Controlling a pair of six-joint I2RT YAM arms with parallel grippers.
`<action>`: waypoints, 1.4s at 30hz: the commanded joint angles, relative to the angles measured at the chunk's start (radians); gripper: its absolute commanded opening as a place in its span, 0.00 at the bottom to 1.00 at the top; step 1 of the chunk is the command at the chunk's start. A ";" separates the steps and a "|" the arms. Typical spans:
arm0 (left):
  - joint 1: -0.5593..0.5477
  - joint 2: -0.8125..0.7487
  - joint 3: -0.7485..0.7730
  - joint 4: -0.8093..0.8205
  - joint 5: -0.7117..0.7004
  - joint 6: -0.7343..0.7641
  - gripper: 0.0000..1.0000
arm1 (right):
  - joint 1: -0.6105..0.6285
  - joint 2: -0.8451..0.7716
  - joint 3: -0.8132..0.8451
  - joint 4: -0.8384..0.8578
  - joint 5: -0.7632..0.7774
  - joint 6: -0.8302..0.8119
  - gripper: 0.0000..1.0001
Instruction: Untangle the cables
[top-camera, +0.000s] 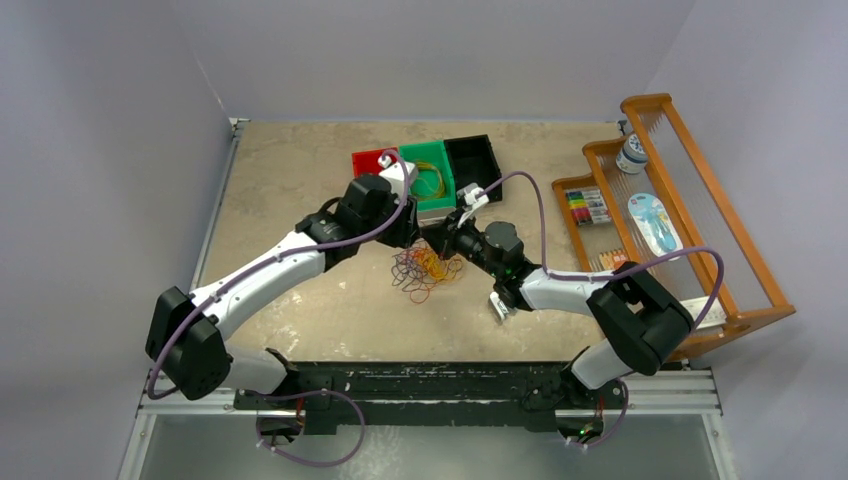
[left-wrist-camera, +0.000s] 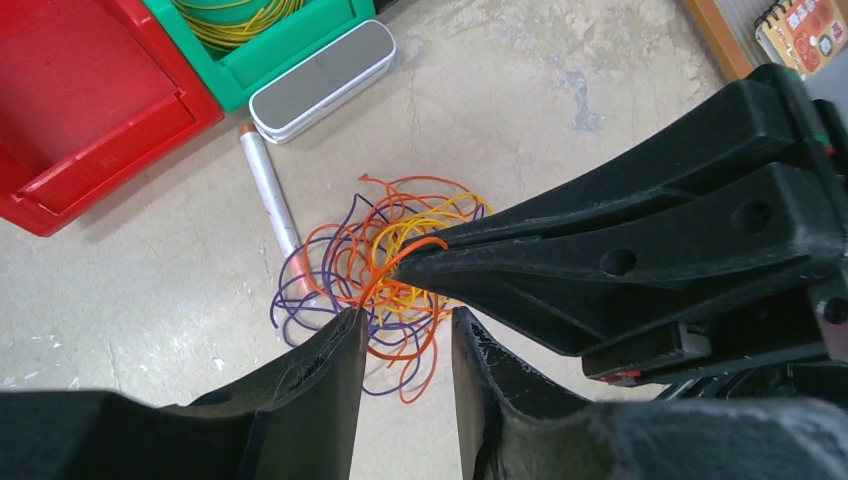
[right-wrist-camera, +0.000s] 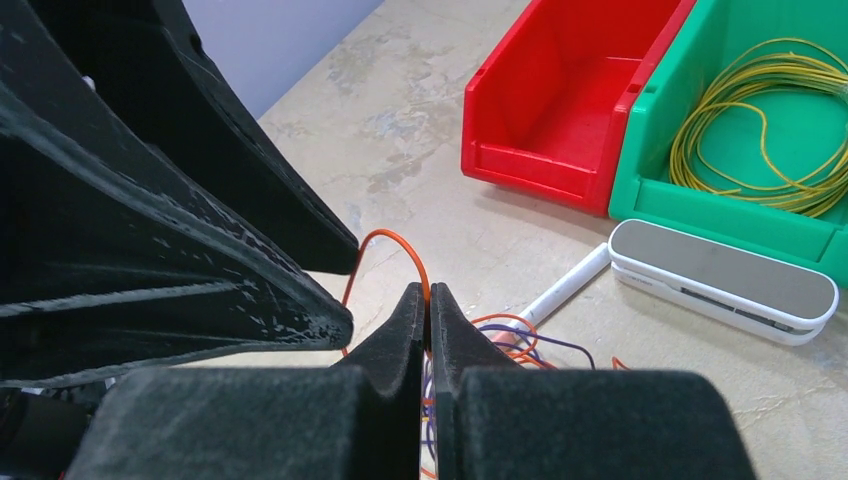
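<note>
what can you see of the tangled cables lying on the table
The tangled cables are thin, plastic-looking wires, orange, yellow and dark purple, in loose interlaced loops lying on the beige table. The right gripper is shut on an orange strand. The open left gripper is poised at its edge. Purple loops cross a white pen.

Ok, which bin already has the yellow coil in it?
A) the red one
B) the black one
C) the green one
C: the yellow cable coil lies inside the green bin, while the red bin next to it shows no cable in the right wrist view.
</note>
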 joint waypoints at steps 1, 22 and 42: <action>-0.003 0.019 -0.016 0.065 -0.002 -0.027 0.36 | -0.005 -0.017 0.036 0.066 -0.026 -0.003 0.00; 0.000 -0.014 -0.054 0.056 -0.185 -0.029 0.46 | -0.006 -0.045 0.011 0.056 -0.037 -0.012 0.00; 0.000 0.019 -0.094 0.230 -0.066 -0.096 0.07 | -0.009 -0.058 0.006 0.048 -0.045 -0.022 0.00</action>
